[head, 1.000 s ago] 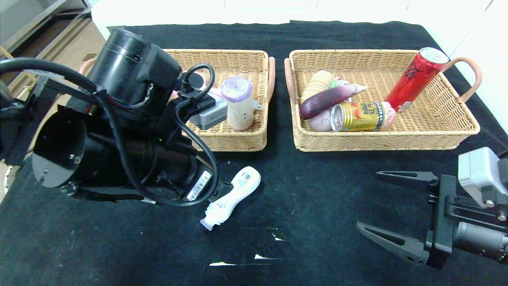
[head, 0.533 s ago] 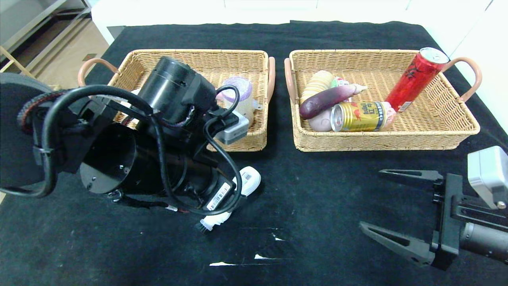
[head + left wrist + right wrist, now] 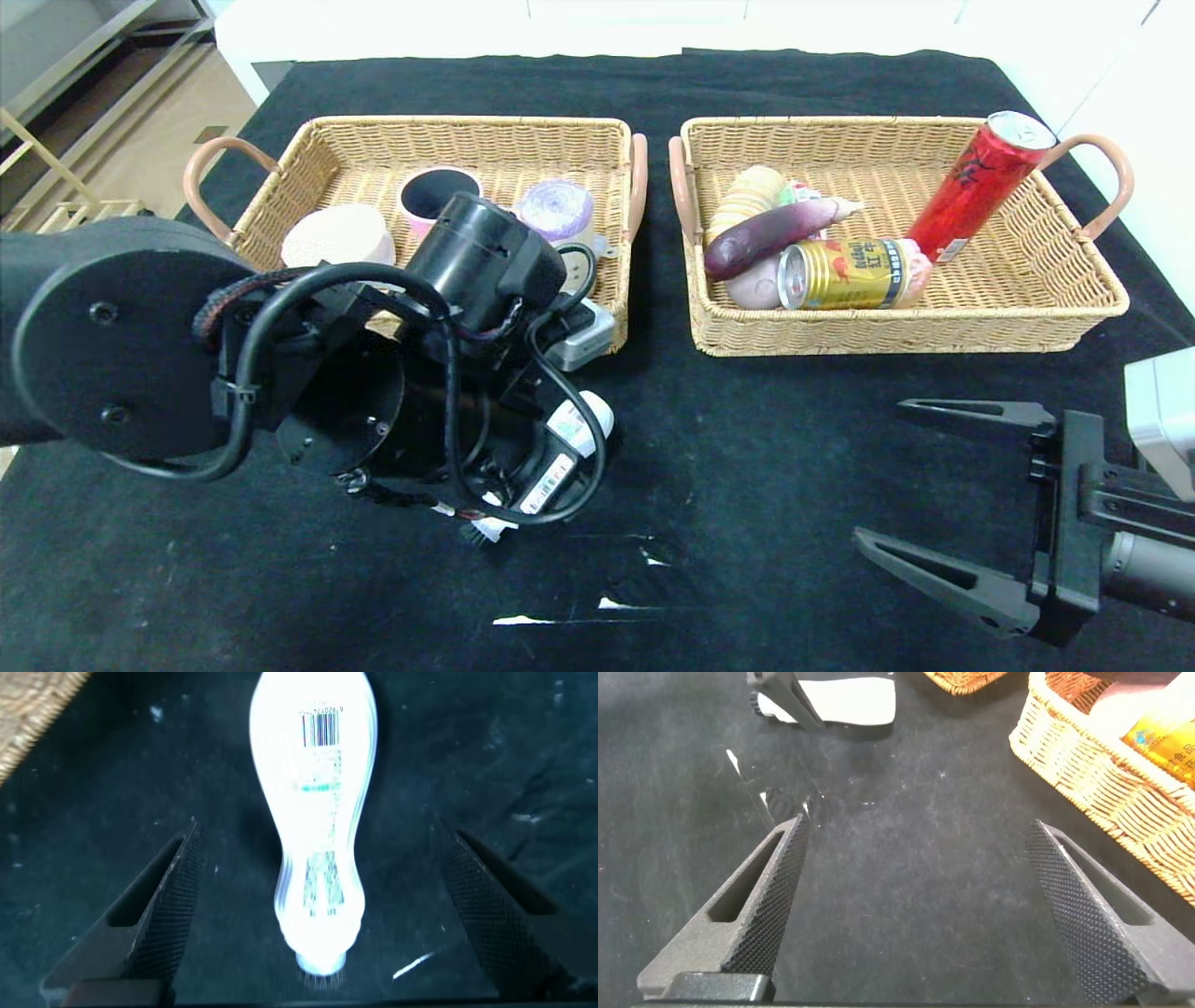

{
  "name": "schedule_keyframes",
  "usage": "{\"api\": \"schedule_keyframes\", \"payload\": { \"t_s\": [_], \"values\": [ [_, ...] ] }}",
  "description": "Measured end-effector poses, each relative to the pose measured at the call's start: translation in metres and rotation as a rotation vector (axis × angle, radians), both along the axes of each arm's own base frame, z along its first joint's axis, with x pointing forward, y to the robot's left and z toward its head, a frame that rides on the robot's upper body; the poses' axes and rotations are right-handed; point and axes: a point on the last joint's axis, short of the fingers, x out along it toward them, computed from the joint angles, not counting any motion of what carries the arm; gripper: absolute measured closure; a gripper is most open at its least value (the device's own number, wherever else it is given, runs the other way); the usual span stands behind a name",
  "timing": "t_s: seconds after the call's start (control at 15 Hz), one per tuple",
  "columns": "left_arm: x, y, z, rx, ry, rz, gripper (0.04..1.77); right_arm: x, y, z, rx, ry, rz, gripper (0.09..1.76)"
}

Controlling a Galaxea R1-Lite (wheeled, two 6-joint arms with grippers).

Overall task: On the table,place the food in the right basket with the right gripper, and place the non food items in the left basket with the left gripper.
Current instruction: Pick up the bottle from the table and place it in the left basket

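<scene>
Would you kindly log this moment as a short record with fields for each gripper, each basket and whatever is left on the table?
left gripper: open, straddling the white curvy-handled brush, no contact visible
right gripper: open, empty, parked above the black-cloth table
left wicker basket: beige roll with purple top, pink saucepan, white round item
right wicker basket: tall red can, short gold can, purple eggplant
left on table: the brush only

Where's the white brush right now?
The white brush lies on the black table just in front of the left basket, on the robot's left. The left gripper hovers over it with open jaws either side.
</scene>
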Motion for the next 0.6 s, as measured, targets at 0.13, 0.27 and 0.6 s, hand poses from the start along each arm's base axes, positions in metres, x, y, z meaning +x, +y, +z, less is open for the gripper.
{"api": "schedule_keyframes", "payload": {
  "t_s": [0.13,0.27,0.6],
  "values": [
    [0.0034,-0.0019,-0.0035,0.007,0.005,0.005,0.1,0.0003,0.0001,-0.0003,-0.001,0.002,0.0,0.14],
    [0.0061,-0.0034,-0.0065,0.015,0.009,0.011,0.1,0.0005,0.0002,-0.0004,-0.001,0.003,0.0,0.14],
    [0.0097,-0.004,-0.011,0.024,0.02,0.016,0.09,0.0026,0.0009,-0.002,-0.004,0.011,-0.003,0.14]
  ]
}}
